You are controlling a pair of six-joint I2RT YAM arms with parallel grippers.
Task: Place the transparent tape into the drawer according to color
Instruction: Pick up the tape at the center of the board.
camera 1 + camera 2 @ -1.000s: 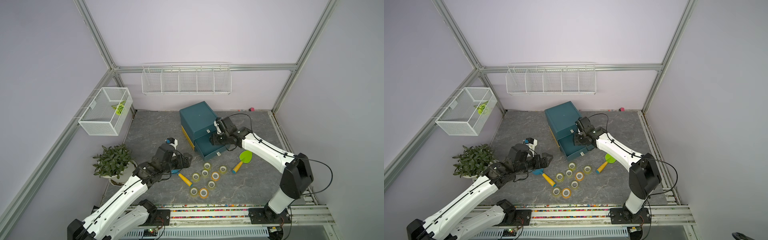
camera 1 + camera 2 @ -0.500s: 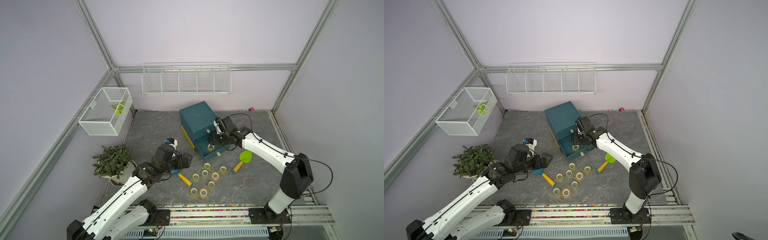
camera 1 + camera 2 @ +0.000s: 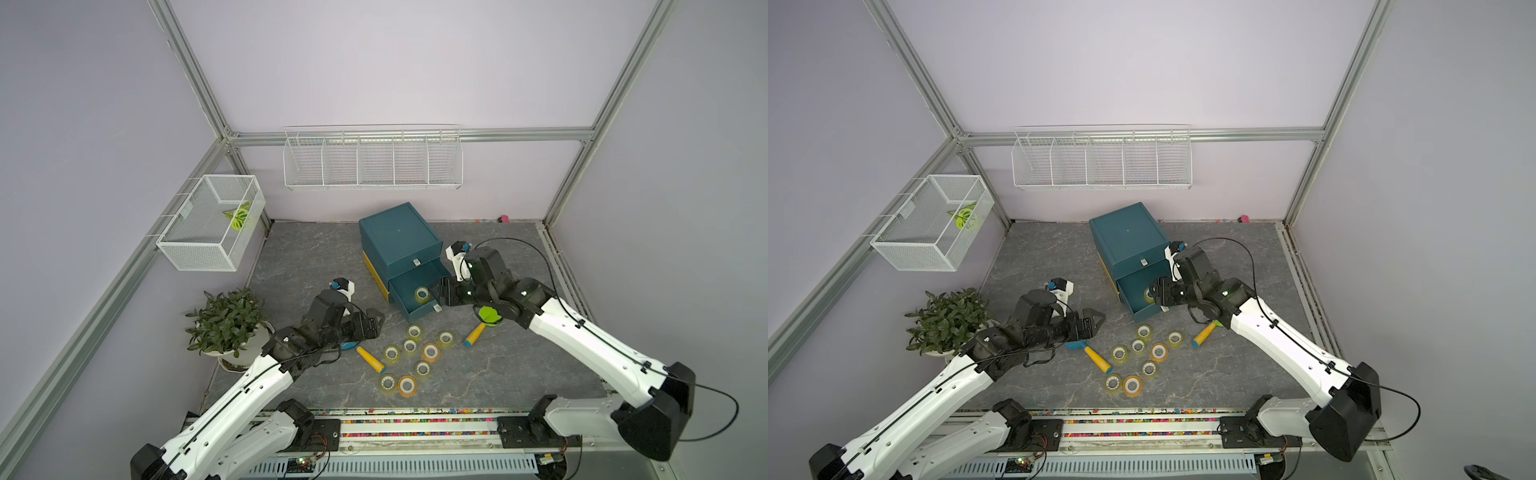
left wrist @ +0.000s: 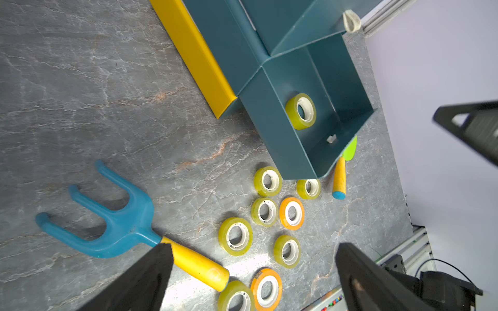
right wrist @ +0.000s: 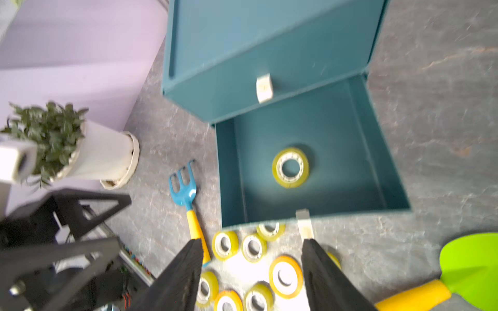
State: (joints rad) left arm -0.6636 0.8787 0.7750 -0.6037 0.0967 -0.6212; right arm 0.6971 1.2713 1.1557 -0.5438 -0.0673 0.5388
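Note:
The teal cabinet's lower drawer (image 3: 422, 312) stands pulled out, and one yellow-green transparent tape roll (image 3: 422, 294) lies flat on its floor, also seen in the wrist views (image 5: 290, 167) (image 4: 301, 111). Several more yellow-green rolls (image 3: 392, 353) and two orange rolls (image 3: 431, 352) (image 3: 407, 385) lie on the floor in front of the drawer. My right gripper (image 3: 441, 294) (image 5: 252, 242) hovers at the drawer's front right corner, open and empty. Left of the rolls, my left gripper (image 3: 376, 326) (image 4: 252, 246) hangs wide open with nothing in it.
A blue toy rake (image 3: 370, 359) with a yellow handle lies under my left gripper. A green toy shovel (image 3: 488, 314) lies beneath my right arm. The upper drawer (image 3: 409, 259) is shut. A potted plant (image 3: 226, 322) stands at the left; wire baskets (image 3: 212, 222) (image 3: 372, 158) hang on the walls.
My right gripper opened and let a yellow-green roll drop into the lower drawer, then drew back toward the drawer's front right corner. The left arm has barely moved.

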